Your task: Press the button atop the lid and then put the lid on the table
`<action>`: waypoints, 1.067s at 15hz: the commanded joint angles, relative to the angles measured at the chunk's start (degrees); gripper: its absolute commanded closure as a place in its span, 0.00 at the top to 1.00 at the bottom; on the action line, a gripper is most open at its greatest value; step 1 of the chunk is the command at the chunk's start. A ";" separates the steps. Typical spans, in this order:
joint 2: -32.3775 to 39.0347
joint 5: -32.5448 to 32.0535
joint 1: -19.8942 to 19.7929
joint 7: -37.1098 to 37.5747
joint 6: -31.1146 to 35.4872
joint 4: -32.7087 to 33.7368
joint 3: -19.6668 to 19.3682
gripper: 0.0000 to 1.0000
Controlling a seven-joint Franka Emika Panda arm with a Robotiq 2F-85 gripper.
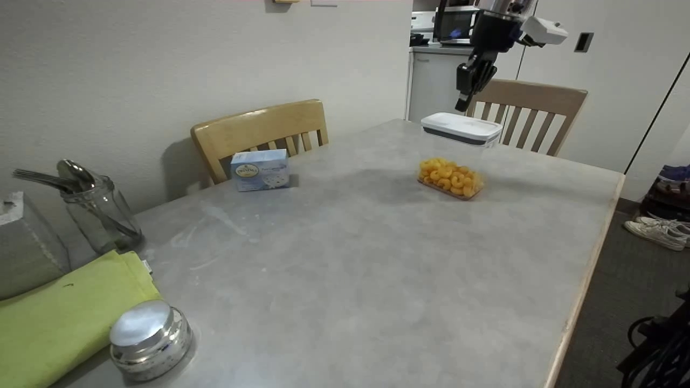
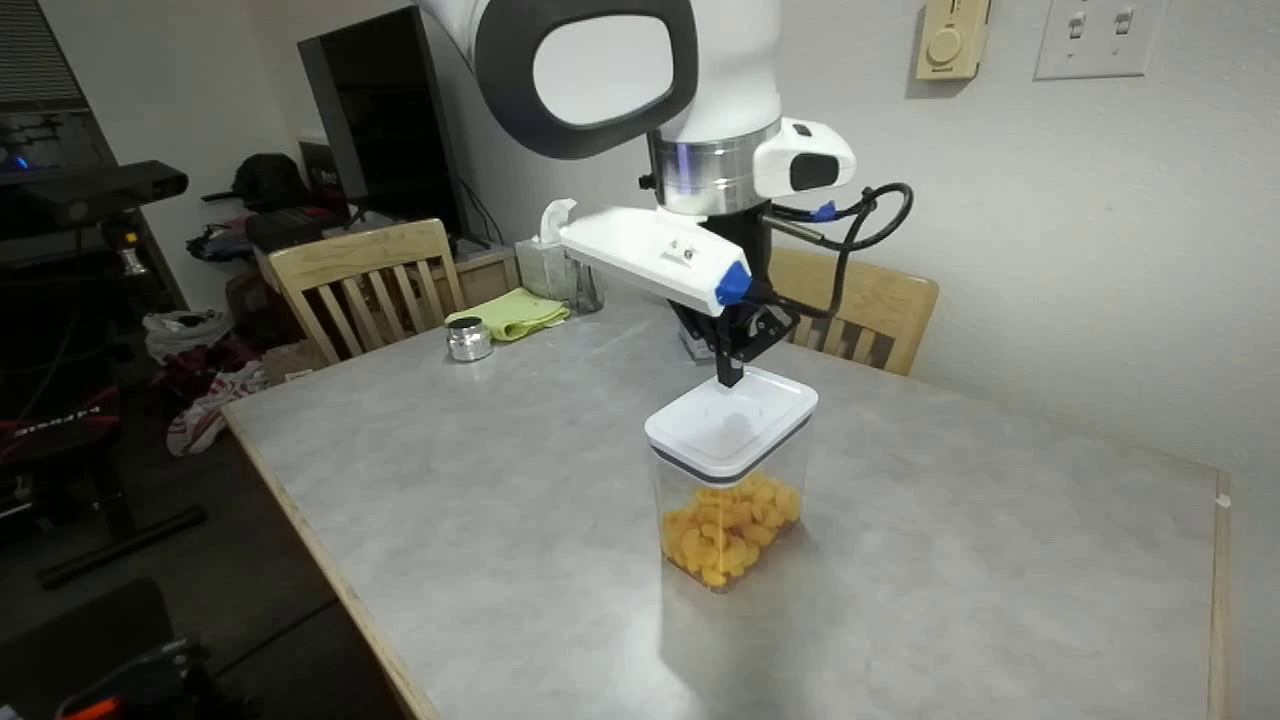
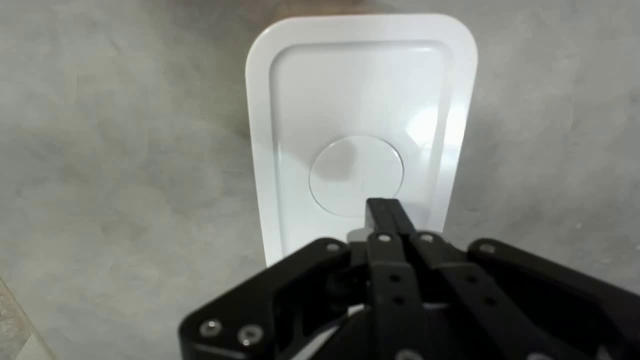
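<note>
Soft light covers the table (image 2: 480, 500) — glare burns out a patch on the lid (image 3: 357, 117), just beside its button (image 3: 356, 176), in the wrist view; in an exterior view the container (image 2: 690, 490) throws a diffuse shadow toward the bottom edge, the floor (image 2: 260, 560) nearly black

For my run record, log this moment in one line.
gripper: shut, above lid, not touching; lid: on clear container, round button visible; container: on table

In an exterior view I see a glass jar (image 1: 105, 220) at left, a yellow-green cloth (image 1: 70, 318) and a metal container (image 1: 151, 340) lower left, a blue-and-white box (image 1: 261, 171) left of centre.
</note>
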 commanded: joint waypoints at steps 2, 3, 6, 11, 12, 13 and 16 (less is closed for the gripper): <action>2.32 0.98 -2.47 -1.86 1.40 0.16 1.55 0.00; 2.76 0.72 -2.71 -1.90 1.46 0.19 1.55 0.00; 3.92 0.62 -3.41 -2.06 1.49 0.52 1.82 0.00; 4.43 1.26 -4.07 -1.89 0.44 0.50 2.49 0.00; 4.51 1.07 -4.07 -1.75 0.24 0.19 2.45 0.00; 4.62 0.70 -4.00 -1.64 -0.25 -0.69 2.39 0.00; 4.85 -0.67 -3.57 -1.35 -0.64 -2.64 2.02 0.00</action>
